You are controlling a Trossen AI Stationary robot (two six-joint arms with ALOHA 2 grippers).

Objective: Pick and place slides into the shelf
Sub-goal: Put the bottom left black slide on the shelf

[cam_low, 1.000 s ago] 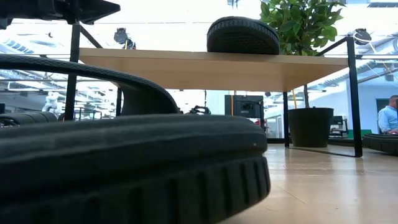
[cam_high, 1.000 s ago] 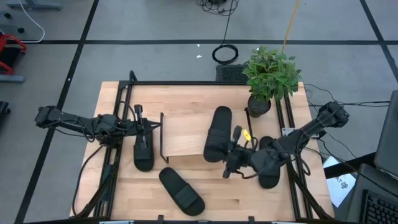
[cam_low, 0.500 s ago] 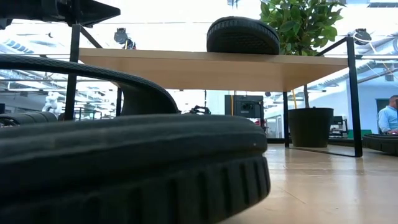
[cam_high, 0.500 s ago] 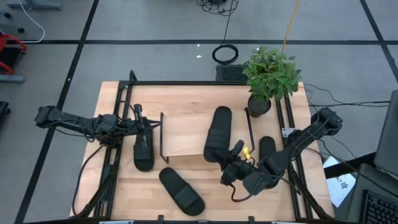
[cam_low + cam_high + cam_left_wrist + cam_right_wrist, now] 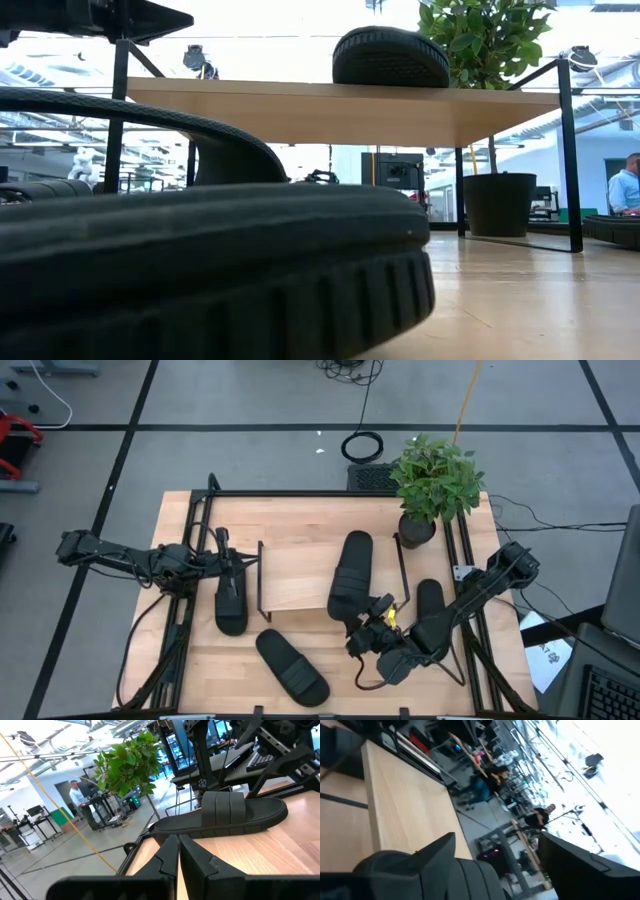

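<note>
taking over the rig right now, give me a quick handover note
Left gripper: shut, empty, above the far end of the left slide.
Right gripper: open, empty, at the front right corner of the shelf.
Done: one slide lies on the shelf top.
Left: three slides on the table, namely the left slide beside the shelf, the front slide and the right slide by the right arm.

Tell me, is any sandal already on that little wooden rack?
Yes, one slide lies on the shelf top; the low view shows it resting on the board.
</note>
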